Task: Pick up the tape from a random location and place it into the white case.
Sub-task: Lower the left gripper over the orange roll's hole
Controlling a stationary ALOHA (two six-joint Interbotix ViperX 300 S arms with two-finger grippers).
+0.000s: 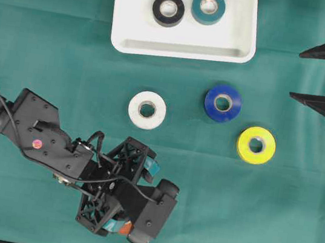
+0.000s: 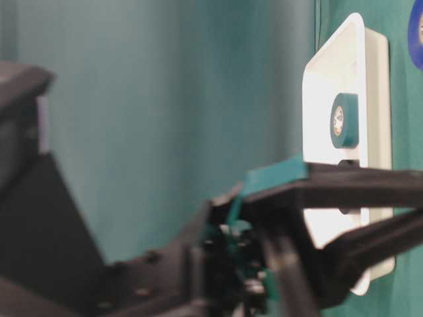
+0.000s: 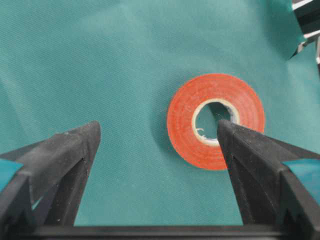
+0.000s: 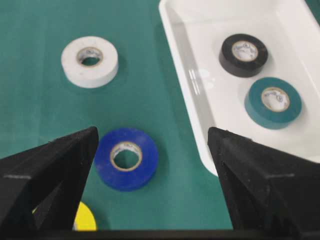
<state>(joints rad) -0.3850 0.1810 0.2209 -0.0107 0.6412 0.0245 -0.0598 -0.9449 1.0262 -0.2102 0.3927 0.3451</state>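
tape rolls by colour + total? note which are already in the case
Black tape: 1, in the white case
Teal tape: 1, in the case
White tape: 1, on the cloth
Blue tape: 1, on the cloth
Yellow tape: 1, on the cloth
Red tape: 1, on the cloth under the left pincer
Total: 6 rolls, 2 in the case

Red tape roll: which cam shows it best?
Left wrist view: the red tape roll lies flat, nearly whole, one finger overlapping its edge. Overhead shows only a sliver under the left gripper. Other views miss it.
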